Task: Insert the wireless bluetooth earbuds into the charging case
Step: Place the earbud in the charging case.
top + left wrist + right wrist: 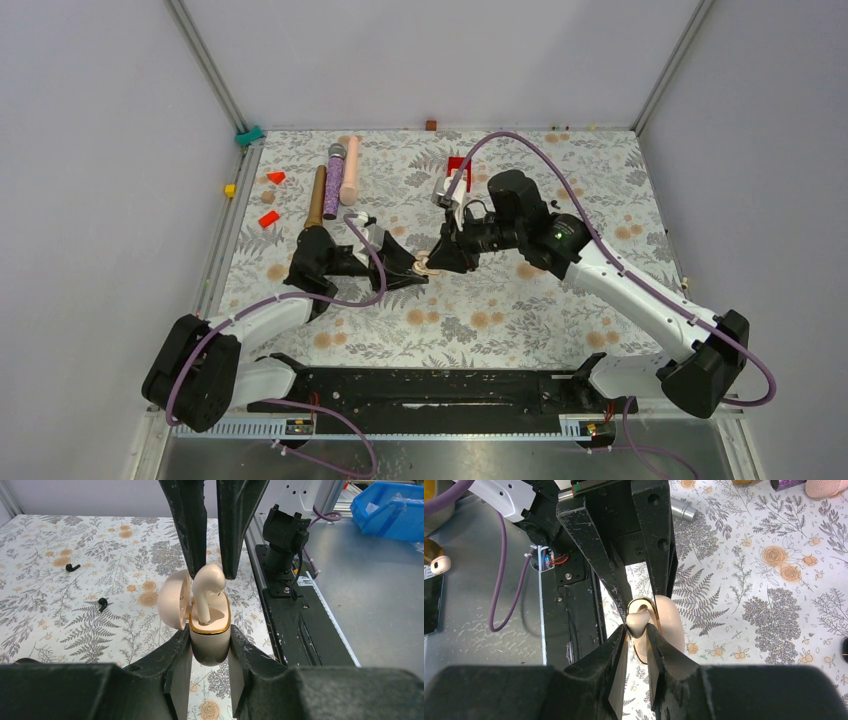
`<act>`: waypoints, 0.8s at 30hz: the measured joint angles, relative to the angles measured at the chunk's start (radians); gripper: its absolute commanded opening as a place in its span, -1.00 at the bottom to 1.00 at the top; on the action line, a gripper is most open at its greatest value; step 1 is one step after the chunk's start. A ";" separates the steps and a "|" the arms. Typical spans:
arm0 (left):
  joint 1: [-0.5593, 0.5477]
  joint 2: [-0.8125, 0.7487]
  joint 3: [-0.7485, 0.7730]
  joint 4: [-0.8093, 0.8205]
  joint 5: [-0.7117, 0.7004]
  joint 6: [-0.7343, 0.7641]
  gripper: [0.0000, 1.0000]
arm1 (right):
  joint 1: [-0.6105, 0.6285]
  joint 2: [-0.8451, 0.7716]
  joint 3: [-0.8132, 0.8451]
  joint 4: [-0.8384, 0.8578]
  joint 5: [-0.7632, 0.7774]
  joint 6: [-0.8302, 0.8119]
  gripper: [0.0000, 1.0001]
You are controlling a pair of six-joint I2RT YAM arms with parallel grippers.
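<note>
Yellow block (229, 189): at the bench's (520, 300) far-left edge, off the flowered mat.
Red blocks (275, 177): two on the left part of the mat, well apart from the arms.
Cylinders (334, 180): a gold-brown, a glittery purple and a pink one lie side by side near the back left.
Black earbuds (72, 567): one lies loose on the mat to the left of the case in the left wrist view. The other black earbud (102, 603) is nearer the case, and neither is touched.
Left fingers (182, 650): narrow, clamped on the two sides of the case's lower body and holding it upright above the mat.
Charging case (210, 640): cream, pebble-shaped, with a gold rim. It is near the middle of the bench, and its lid (174, 600) is swung open toward the back.
Whitish earbud (209, 580): its stem is down in the case's opening and its rounded head stands above the rim.
Right fingers (197, 555): narrow, pinching the earbud's head from either side, tips just above the case rim.
Red piece (458, 170): on the mat behind the right arm's wrist.
</note>
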 measured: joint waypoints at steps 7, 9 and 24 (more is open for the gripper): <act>-0.002 0.008 0.000 0.002 0.002 -0.013 -1.00 | 0.011 0.004 0.000 0.000 0.011 -0.004 -0.47; -0.002 0.008 0.000 0.002 0.003 -0.016 -1.00 | 0.014 0.008 0.000 0.000 0.015 -0.006 -0.47; -0.002 0.008 0.000 0.002 0.010 -0.019 -1.00 | 0.033 0.026 0.000 -0.004 0.028 -0.029 -0.35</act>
